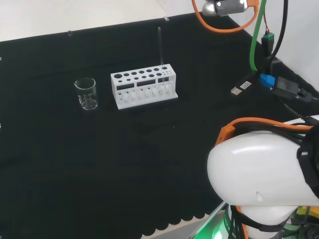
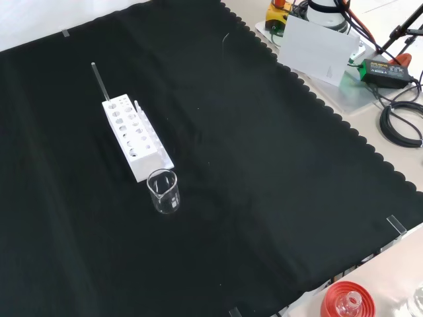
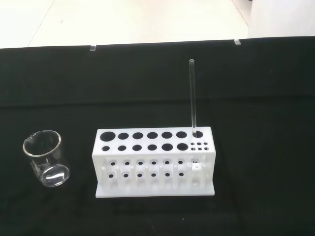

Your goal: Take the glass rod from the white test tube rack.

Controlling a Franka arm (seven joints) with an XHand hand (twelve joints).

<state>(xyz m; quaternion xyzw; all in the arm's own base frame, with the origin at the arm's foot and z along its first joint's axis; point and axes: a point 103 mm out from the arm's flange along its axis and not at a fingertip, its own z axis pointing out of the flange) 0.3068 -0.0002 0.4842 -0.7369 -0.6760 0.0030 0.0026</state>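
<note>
A white test tube rack (image 1: 144, 87) (image 2: 134, 135) (image 3: 154, 161) stands on the black cloth. A thin clear glass rod (image 1: 160, 46) (image 2: 99, 81) (image 3: 192, 96) rises upright from a hole at one end of the rack, the right end in the head view and the far end in the front view. In the wrist view the rack and rod lie ahead at some distance, the rod standing in the back row's end hole.
A small clear glass beaker (image 1: 86, 93) (image 2: 163, 191) (image 3: 46, 158) stands just off the rack's other end. A red ribbed stand (image 2: 346, 300) sits at the cloth's near edge in the front view. The arm's white links (image 1: 259, 172) and cables occupy the head view's right.
</note>
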